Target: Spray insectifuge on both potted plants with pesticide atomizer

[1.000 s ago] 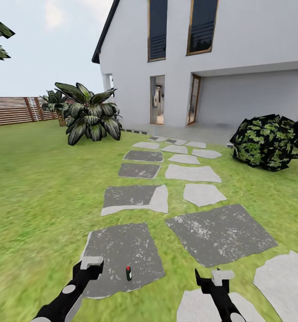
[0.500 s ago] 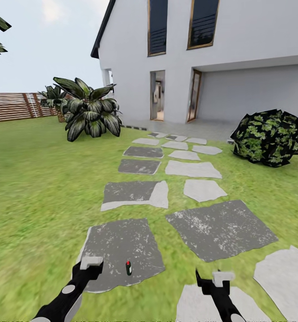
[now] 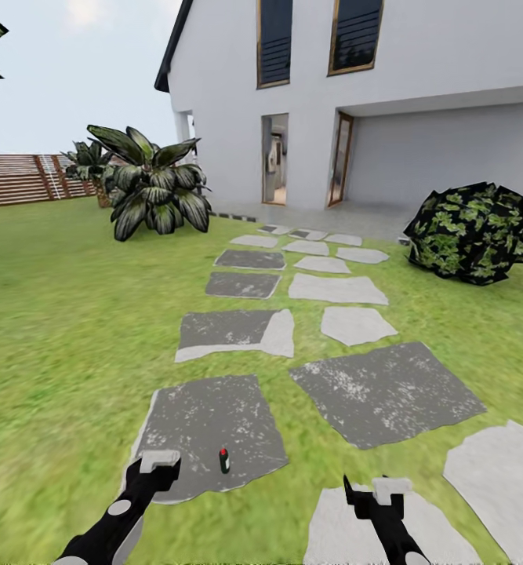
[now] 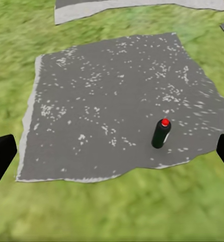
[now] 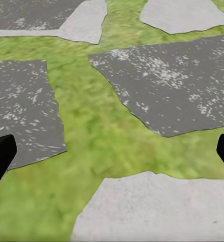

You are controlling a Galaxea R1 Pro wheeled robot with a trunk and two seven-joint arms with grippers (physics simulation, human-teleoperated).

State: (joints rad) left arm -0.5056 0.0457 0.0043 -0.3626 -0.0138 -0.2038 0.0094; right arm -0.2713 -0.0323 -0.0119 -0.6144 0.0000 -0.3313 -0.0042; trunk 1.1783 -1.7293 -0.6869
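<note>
No closer now: whole view shifted up, camera tilted down. Spray bottle (image 3: 224, 461) upright on dark stepping stone (image 3: 206, 424), just ahead-right of left gripper (image 3: 160, 460), fingers spread wide, empty. Right gripper (image 3: 368, 488) farther, likewise wide.

left arm: glossy black tubular forearm (image 3: 112, 526) with a round pale grey joint disc | left gripper (image 3: 157, 469): black body topped by a light grey rectangular block | right gripper (image 3: 368, 493): black, one pointed black finger and a light grey block | wrist views: blunt matte black fingertips (image 4: 1, 156)
</note>
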